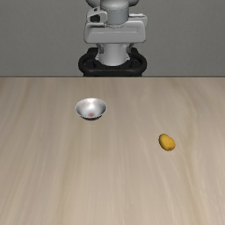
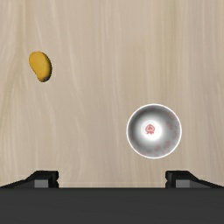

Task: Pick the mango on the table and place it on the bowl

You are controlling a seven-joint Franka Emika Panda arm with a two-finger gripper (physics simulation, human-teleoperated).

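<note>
The claw [image 2: 113, 179] hangs wide open over the counter [image 1: 53, 167]. The mango [image 1: 167, 141] lies on the counter at the exterior view's right, well apart from the metal bowl [image 1: 90, 109] at centre-left.

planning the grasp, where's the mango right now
The mango lies on the table toward the exterior view's right, apart from the bowl, which sits to its left and nearer the robot's base.
</note>
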